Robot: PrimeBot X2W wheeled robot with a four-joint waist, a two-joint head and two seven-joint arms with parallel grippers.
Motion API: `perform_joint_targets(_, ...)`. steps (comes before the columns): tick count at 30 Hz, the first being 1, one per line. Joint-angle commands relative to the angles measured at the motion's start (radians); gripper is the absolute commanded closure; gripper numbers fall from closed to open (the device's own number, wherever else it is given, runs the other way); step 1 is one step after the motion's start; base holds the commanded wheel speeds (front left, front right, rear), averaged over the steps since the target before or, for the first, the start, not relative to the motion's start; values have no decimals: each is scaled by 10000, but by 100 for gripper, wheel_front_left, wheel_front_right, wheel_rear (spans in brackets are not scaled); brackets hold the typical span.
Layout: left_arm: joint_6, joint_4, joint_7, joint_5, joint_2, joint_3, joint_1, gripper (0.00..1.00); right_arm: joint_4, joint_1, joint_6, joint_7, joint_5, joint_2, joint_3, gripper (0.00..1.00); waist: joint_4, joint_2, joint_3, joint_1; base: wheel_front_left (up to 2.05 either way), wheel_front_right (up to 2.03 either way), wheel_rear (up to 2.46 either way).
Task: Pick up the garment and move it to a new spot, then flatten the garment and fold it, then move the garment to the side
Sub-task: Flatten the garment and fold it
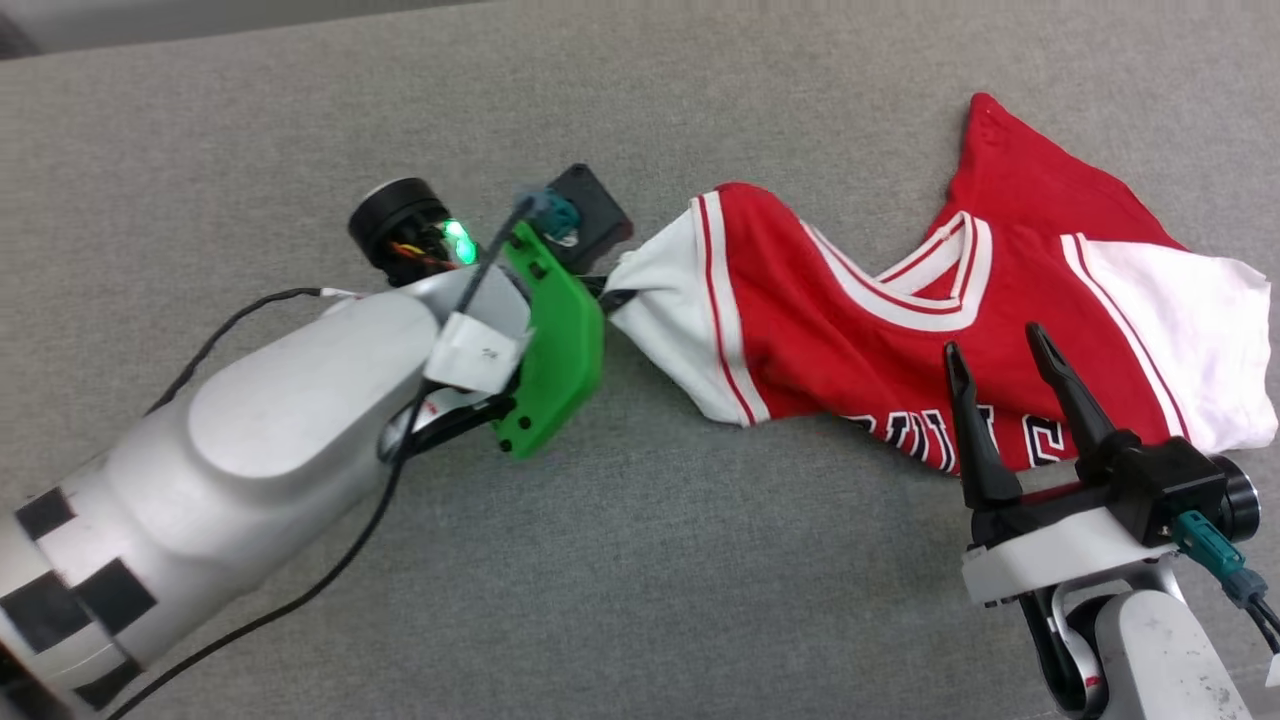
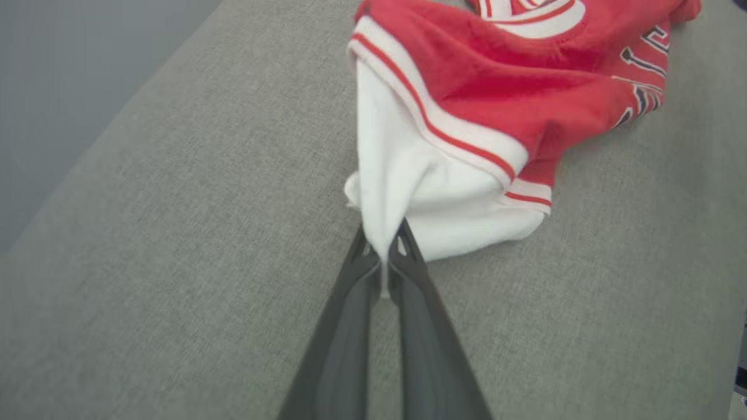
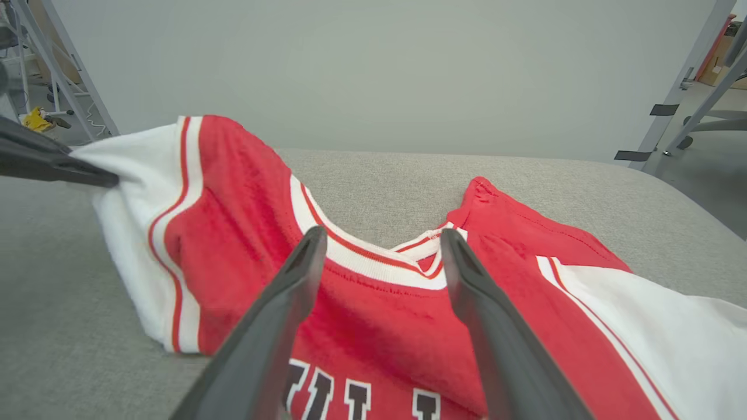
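- Left gripper [image 2: 382,242]: we find its fingers closed on the tip of the white sleeve [image 2: 397,175], with a thin tongue of cloth showing between them. A hold at the very end of the sleeve lets the arm draw the cloth outward, away from the collar [image 1: 930,290]. We judge this to belong to the flattening step.
- Right gripper [image 1: 993,345]: the fingers stand well apart and hold nothing. They are poised over the lettered chest, on the robot's side of the collar (we cannot tell whether the tips touch the cloth). We judge it to be placed there to pin the cloth or take a second hold, giving the left arm's pull something to work against.
- Garment [image 1: 850,330]: it lies front up and rumpled. The held side is lifted and bunched to the robot's left of the collar, and the other white sleeve [image 1: 1190,340] lies flat to the right of it. A red corner peaks up beyond the collar.
- Surface [image 1: 640,560]: a grey woven covering extends on all sides of the collar. We expect its texture to drag on the cloth during any sliding pull.
- Room: beyond the collar stands a pale wall [image 3: 373,70]. Metal frame legs [image 3: 683,81] rise to the right of it, and a yellow item [image 3: 36,119] sits far to the left.
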Motion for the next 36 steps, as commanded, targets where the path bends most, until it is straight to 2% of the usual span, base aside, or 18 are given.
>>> perform_joint_targets(1,55,-181,-173,-37,420,112,310,100,51,148,-9,-47,-106,-29,-68,0,509,0,-580,-1,0,0,0)
perform_joint_targets(8,972,-1517,-582,-611,2334,733,1223,100,128,479,-9,-47,-149,-81,-229,0,1009,0,-991,-1,0,0,0)
perform_joint_targets(12,1446,-1838,-690,-899,3278,923,1759,100,149,504,-9,-47,-160,-113,-224,0,1128,0,-1030,-1,0,0,0)
perform_joint_targets(19,1971,-1291,-1084,-1485,4271,1051,2809,100,217,540,-9,-47,-192,-226,-328,0,1199,0,-920,-1,0,0,0)
perform_joint_targets(25,1961,-121,-1527,-2364,4135,1089,3777,100,323,560,-9,-47,-254,-283,-457,0,1209,0,-759,-1,0,0,0)
perform_joint_targets(33,1592,1757,-2137,-2870,3181,976,4556,100,516,566,-9,-47,-291,-381,-489,0,1223,0,-739,-1,0,0,0)
perform_joint_targets(34,1551,1931,-2345,-2876,3046,1014,4592,64,536,592,-9,-47,-288,-396,-516,0,1247,0,-784,-1,0,0,0)
perform_joint_targets(35,1546,2038,-2531,-2852,2939,1043,4609,0,556,620,-9,-47,-281,-412,-548,0,1281,0,-835,-1,0,0,0)
perform_joint_targets(36,1586,2137,-2822,-2767,2830,1086,4611,0,587,652,-9,-47,-270,-433,-589,0,1323,0,-901,-1,0,0,0)
